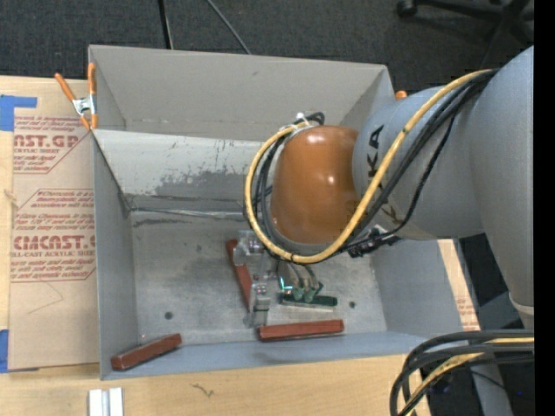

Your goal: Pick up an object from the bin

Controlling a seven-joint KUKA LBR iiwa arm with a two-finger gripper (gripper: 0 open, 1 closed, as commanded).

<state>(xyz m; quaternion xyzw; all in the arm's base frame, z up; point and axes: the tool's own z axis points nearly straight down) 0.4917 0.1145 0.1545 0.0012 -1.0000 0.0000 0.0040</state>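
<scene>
My gripper [259, 300] reaches down below the orange dome to the bin floor, right of the middle and near the front wall. A reddish-brown stick [239, 271] lies slanted right against the gripper's left side, its upper end pointing to the back left. Whether the gripper grips it is hidden. A second reddish-brown stick [300, 328] lies flat along the front wall just below the gripper.
A third reddish-brown stick [146, 351] lies in the front left corner. The arm and its cables cover the bin's right part. Bare floor stretches over the left and middle of the bin.
</scene>
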